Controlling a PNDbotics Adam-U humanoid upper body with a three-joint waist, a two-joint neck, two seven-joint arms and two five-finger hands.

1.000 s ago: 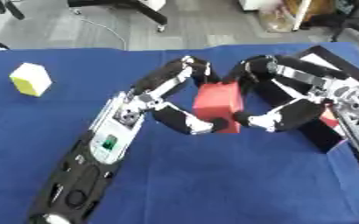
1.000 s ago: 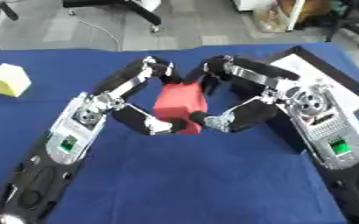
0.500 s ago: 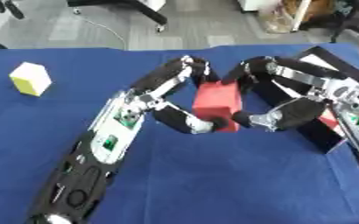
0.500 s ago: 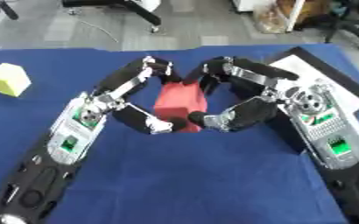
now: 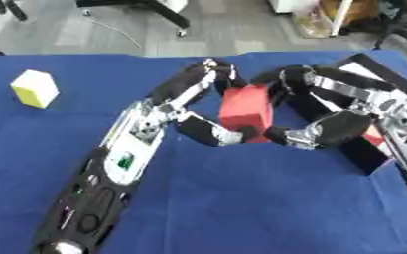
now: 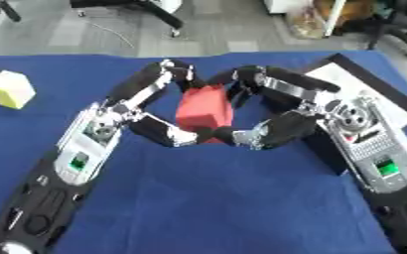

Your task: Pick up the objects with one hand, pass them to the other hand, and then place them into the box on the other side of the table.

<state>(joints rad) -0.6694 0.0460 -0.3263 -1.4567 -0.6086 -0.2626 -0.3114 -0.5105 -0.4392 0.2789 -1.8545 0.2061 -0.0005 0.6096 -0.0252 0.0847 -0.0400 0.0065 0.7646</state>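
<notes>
Holding the red block above the middle of the blue table, you have both hands on it at once. Your left hand curls fingers over its top and thumb under its lower edge; your right hand wraps it likewise from the other side. The black box sits at your right, the yellow block far left.

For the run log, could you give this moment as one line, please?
phase: handover | red block: between both hands | left hand: gripping | right hand: gripping | yellow block: table, far left
</notes>
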